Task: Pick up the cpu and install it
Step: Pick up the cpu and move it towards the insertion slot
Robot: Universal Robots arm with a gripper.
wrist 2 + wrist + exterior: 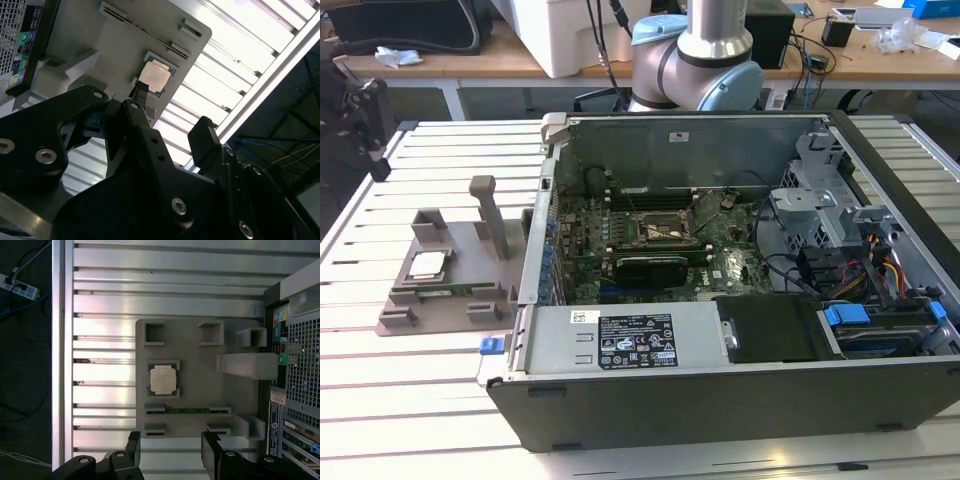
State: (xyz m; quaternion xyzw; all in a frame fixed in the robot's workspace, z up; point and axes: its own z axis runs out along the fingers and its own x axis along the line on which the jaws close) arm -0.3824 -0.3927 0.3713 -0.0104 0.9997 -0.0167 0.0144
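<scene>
The cpu [427,264], a small flat square chip with a silvery-grey metal top and a thin darker rim, lies flat in a square recess of a grey moulded plastic fixture [460,262]. The fixture rests on the slatted aluminium table [410,385], just beside the open black and grey computer case [740,385], on the exterior view's left of it. A long green memory stick [445,291] stands on edge in a slot of the same fixture, near the chip, and a grey upright post [490,214] rises from the fixture between the chip and the case.

Inside the case the green motherboard [735,268] lies exposed, with a square metal-framed socket [655,232] near its middle. The silver and pale-blue robot arm [705,45] rises behind the case.

In both wrist views the black gripper [171,444] [172,107] hangs above the table, looking down on the fixture [197,382] and the cpu [163,379] [156,75]. Its two fingers [133,445] are partly open, with nothing between them. They hang high above the fixture, apart from the chip and touching neither it nor the fixture.
</scene>
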